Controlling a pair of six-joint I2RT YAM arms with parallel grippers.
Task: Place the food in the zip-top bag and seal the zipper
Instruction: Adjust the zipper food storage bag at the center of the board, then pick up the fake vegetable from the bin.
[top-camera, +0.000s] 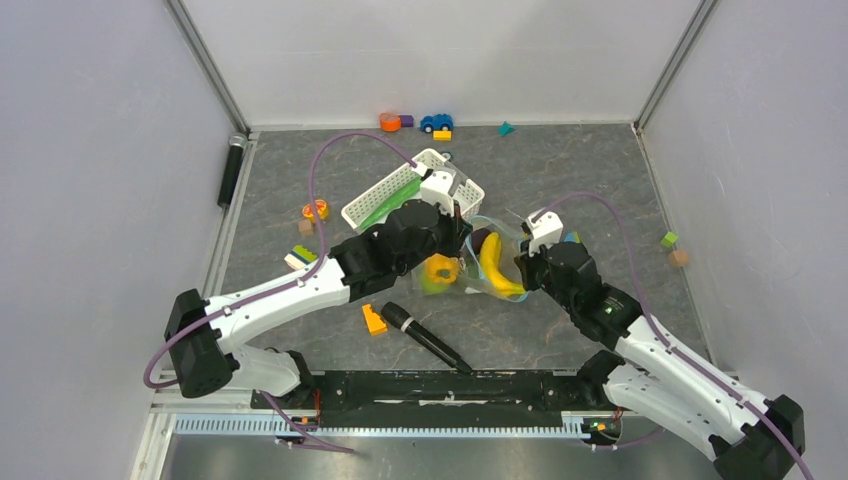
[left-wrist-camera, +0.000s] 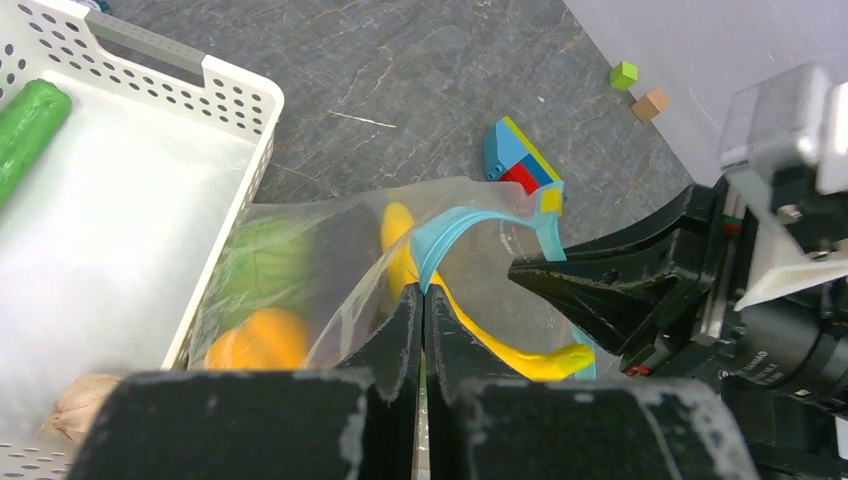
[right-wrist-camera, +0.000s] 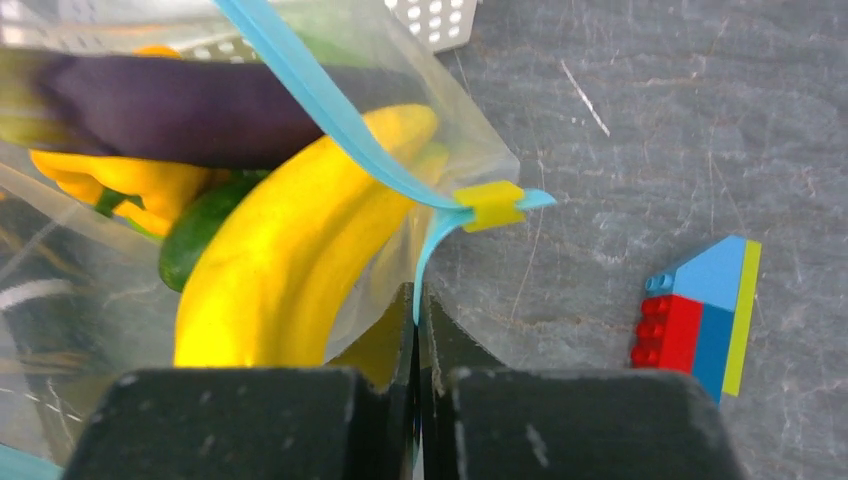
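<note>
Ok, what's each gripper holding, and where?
Both hold the zip-top bag by its zipper: left gripper partway along, right gripper beside the yellow slider.

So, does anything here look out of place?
One long green toy vegetable lies in the white slotted basket, outside the clear zip-top bag, while the left gripper and right gripper pinch its light-blue zipper.

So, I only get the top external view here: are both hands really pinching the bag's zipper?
Observer: The left wrist view shows the left hand shut on the zipper.
Operator: And the right?
Observer: The right hand pinches the zipper right next to its yellow slider.
Operator: Any food in the bag I'm missing?
Observer: A dark green cucumber sits tucked against the bananas.
</note>
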